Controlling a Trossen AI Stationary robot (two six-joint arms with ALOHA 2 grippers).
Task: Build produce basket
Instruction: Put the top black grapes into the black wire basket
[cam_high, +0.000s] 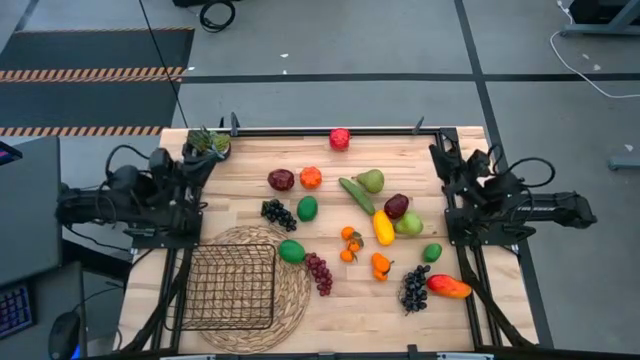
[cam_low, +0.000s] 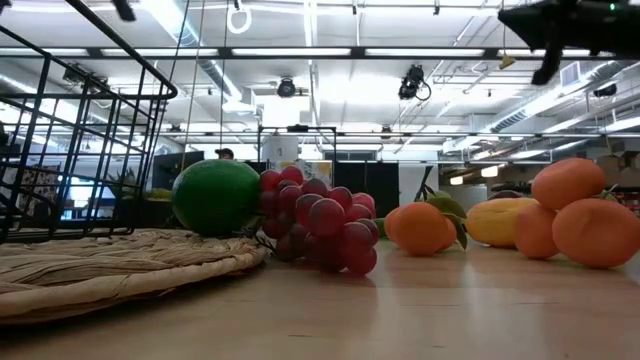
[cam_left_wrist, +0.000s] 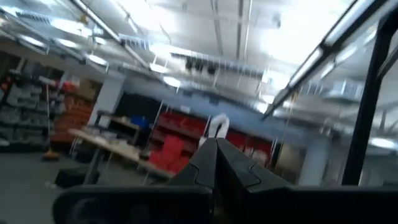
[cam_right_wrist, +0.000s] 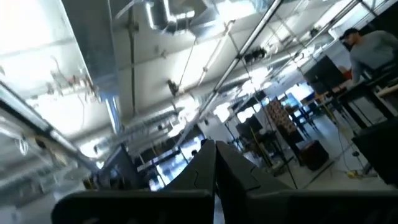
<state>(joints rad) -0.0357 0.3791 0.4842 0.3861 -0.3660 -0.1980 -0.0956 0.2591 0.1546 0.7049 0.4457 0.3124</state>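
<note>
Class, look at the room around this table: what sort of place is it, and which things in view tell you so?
Probably a workshop or industrial lab: exposed ceiling ducts and strip lights overhead, red storage racks and a workbench beyond, hazard-striped floor mats beside the table.

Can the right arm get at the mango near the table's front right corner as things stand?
Probably yes. The mango lies in the open on the right gripper's side, with only dark grapes beside it and nothing on top. That gripper is shut and raised, so it must open first.
</note>
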